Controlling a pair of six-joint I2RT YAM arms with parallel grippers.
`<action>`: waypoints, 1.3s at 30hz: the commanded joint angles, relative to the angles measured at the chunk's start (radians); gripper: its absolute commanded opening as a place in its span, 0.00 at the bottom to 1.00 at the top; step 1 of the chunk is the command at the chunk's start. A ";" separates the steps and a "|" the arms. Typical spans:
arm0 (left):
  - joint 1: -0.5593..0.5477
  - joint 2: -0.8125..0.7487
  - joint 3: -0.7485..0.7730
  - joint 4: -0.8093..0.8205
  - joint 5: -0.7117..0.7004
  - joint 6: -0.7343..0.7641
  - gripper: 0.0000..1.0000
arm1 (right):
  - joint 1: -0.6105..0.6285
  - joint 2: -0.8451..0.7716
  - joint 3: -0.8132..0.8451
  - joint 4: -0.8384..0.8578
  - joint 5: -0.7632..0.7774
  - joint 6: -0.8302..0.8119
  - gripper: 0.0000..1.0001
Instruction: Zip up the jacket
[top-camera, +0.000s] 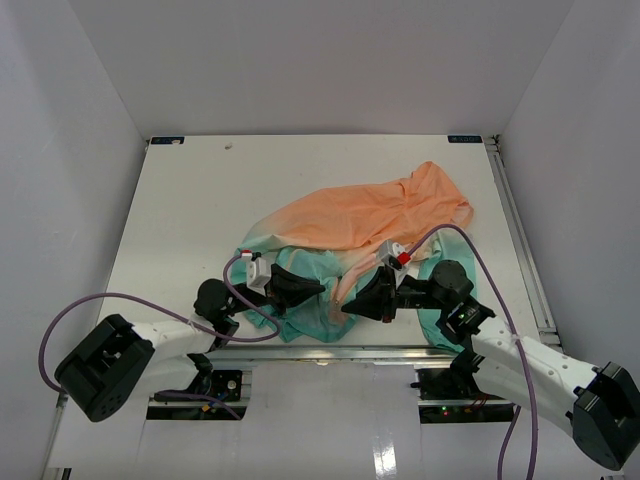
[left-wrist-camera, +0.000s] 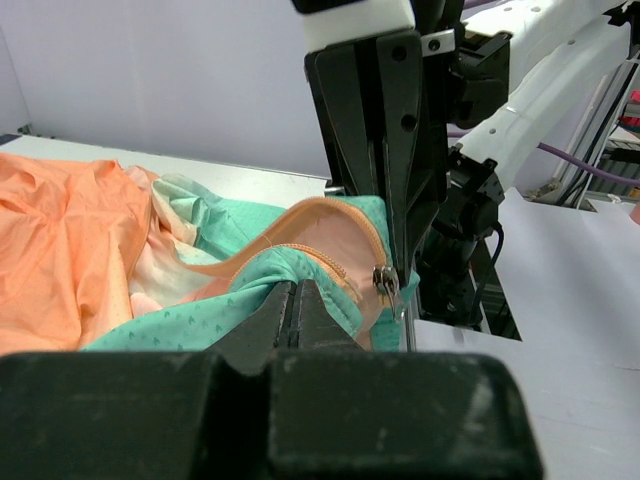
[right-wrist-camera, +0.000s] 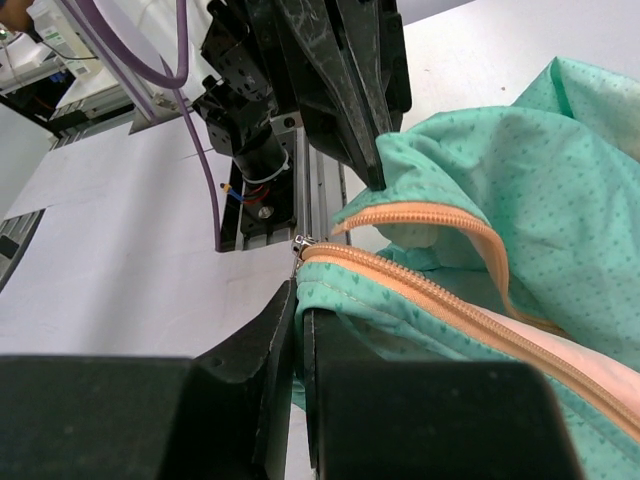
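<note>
The jacket (top-camera: 365, 215) lies crumpled mid-table, orange at the far side and teal toward me. My left gripper (top-camera: 322, 289) is shut, its tips (left-wrist-camera: 291, 292) pinching the teal hem beside the orange zipper tape. My right gripper (top-camera: 345, 309) faces it from the right and is shut on the teal fabric (right-wrist-camera: 299, 300), just under the metal zipper slider (right-wrist-camera: 303, 243). The slider also shows in the left wrist view (left-wrist-camera: 383, 284), right at the right gripper's tips (left-wrist-camera: 400, 272). The left gripper (right-wrist-camera: 377, 180) touches the teal edge a short way from the slider. The zipper teeth above the slider lie parted.
The white table (top-camera: 200, 200) is enclosed by grey walls on three sides. A metal rail (top-camera: 330, 350) runs along the near edge just below the hem. Purple cables (top-camera: 250, 300) loop over both arms, and a rail lines the right side (top-camera: 520, 240).
</note>
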 joint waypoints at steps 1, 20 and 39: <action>0.002 -0.047 0.029 0.313 -0.011 0.004 0.00 | -0.004 0.018 0.004 0.069 -0.050 0.003 0.08; 0.002 -0.002 0.048 0.397 -0.018 -0.050 0.00 | -0.003 0.077 -0.007 0.179 -0.075 0.057 0.08; 0.002 -0.013 0.042 0.421 -0.003 -0.066 0.00 | -0.004 0.102 -0.009 0.194 -0.039 0.088 0.08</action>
